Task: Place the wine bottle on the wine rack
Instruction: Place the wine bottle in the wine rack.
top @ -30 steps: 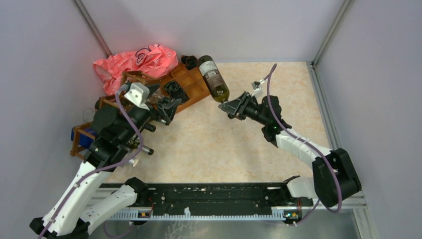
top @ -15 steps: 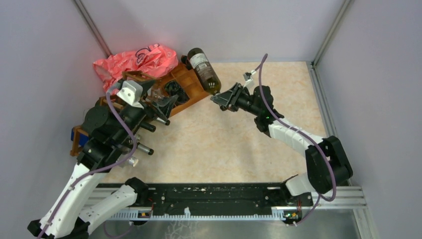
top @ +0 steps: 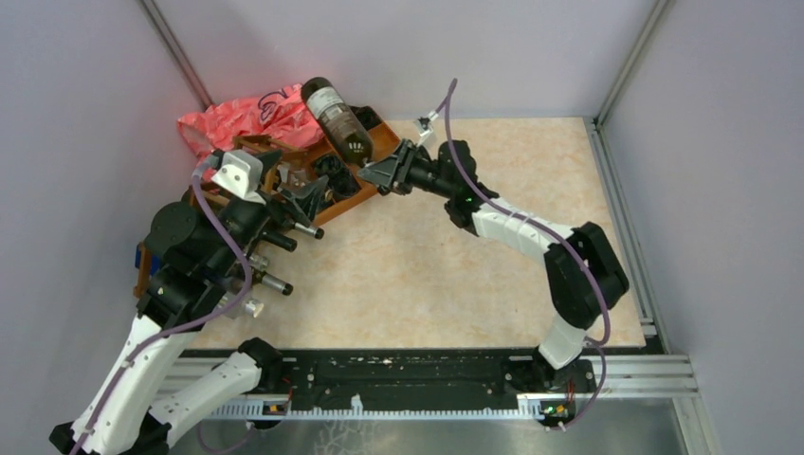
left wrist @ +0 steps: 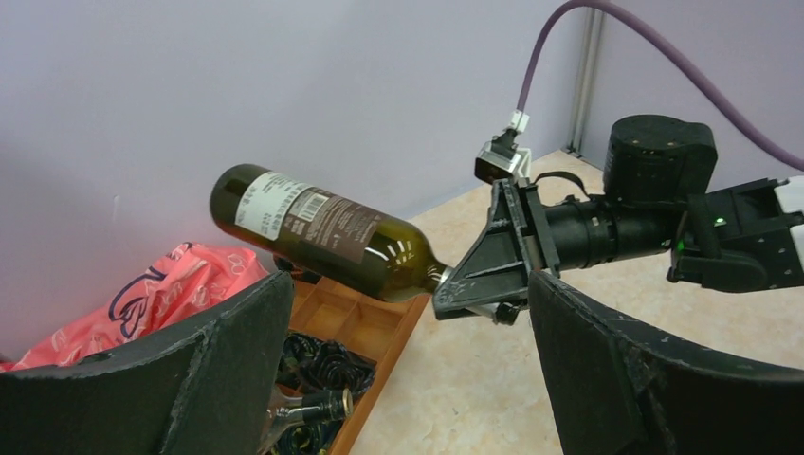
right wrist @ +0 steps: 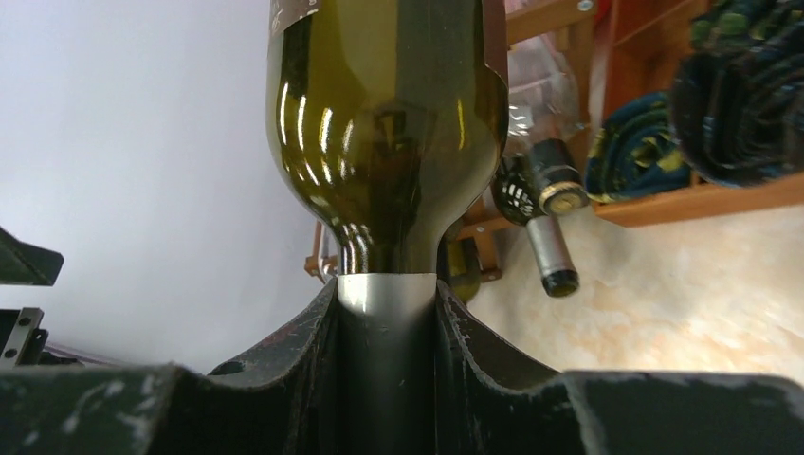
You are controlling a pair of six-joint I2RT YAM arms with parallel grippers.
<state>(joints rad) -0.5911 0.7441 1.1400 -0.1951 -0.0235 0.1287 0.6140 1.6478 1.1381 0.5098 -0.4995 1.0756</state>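
The right tool (top: 372, 171) is clenching on the silver-capped neck of the dark green glass wine bottle (top: 337, 116) and is holding it clear of the table. The right wrist view is showing the neck wedged between both black fingers (right wrist: 284, 351).

The bottle's long axis is running diagonally. Its flat base is pointing toward the table's far-left corner and its neck toward the table's middle, into the tool. In the left wrist view the bottle (left wrist: 322, 232) is tilting, with the base riding higher than the neck and the white label facing up.

The bottle is hanging over the orange-brown compartmented wooden tray (top: 379, 128), which is sitting by the far edge of the table. It is not touching the dark brown slatted wooden wine rack (top: 248, 144), which is lying along the left edge. A crumpled pink plastic bag (top: 237, 118) is sitting in the far-left corner, just behind the rack.

The left tool (top: 296, 178) is hovering over the rack with its fingers spread wide, grasping nothing.
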